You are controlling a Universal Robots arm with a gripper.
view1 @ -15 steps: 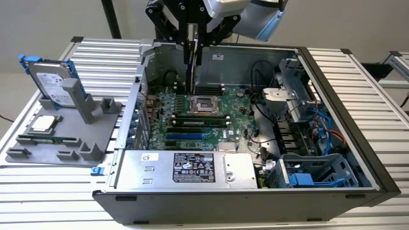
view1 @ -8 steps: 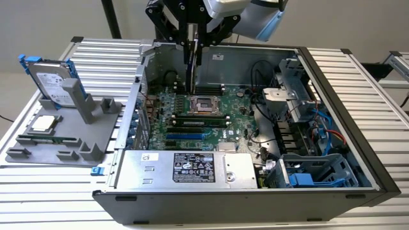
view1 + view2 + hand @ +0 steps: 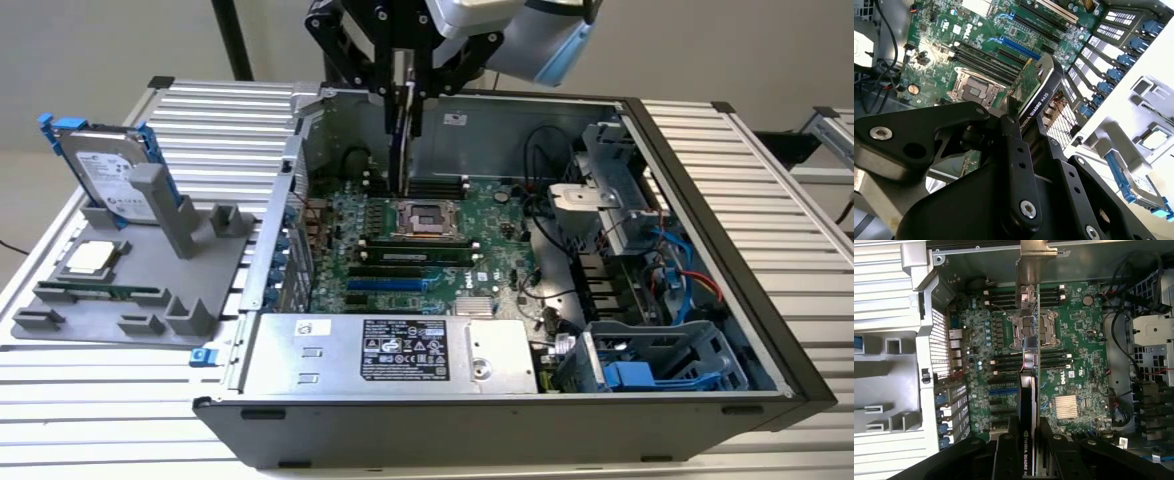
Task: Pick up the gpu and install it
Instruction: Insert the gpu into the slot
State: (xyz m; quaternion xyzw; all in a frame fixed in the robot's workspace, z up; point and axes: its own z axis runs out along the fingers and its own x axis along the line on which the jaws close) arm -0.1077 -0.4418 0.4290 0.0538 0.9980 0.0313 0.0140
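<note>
Exterior view, from its left: the grey fixture tray on the tabletop carries a hard drive, a processor chip and a memory stick. At centre, the hand is clamped on the gpu, held edge-down above the motherboard inside the open computer case, near the processor socket. Risk: if the card descends out of line with the expansion slots, it could strike the socket or snag the cables further right.

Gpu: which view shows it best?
The second wrist view: the gpu shows its black side and green board, clamped between the fingers. Edge-on gpu in the first wrist view; thin sliver in the exterior view.
</note>
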